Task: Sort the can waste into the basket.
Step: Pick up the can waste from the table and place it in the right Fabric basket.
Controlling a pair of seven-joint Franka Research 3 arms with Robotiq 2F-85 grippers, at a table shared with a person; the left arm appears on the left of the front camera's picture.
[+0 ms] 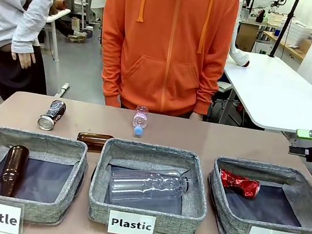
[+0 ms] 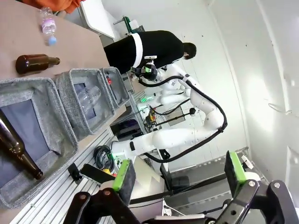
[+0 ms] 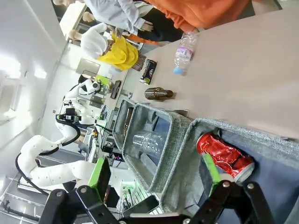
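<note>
Holding the right gripper [image 1: 299, 143] just off the right edge of the table [image 1: 228, 140], beside the far right corner of the Can basket [image 1: 228, 220], jaws spread wide and gripping nothing. Looking along its green pads [image 3: 99, 173] from the wrist at that same basket, with the red can [image 1: 239, 183] lying dented on the dark lining in the far left corner, close by the left wall. Holding the left gripper [image 2: 179, 171] out past the left end of the table, jaws wide apart too, clasping nothing. Showing the silver can [image 1: 51, 115] lying on its side on the bare tabletop at the far left, behind the Bottle basket [image 1: 37, 137], well apart from the Can basket, its round end turned toward the front camera. Showing also a brown glass bottle [image 1: 94, 140] lying just behind the far right corner of the Bottle basket, beside the Plastic basket [image 1: 151, 149], and a small clear bottle [image 1: 140, 119] with a blue cap near the person [image 1: 166, 43] in an orange hoodie. Showing a second brown bottle [image 1: 13, 169] lying in the Bottle basket and a large clear plastic bottle [image 1: 146, 185] in the Plastic basket.
</note>
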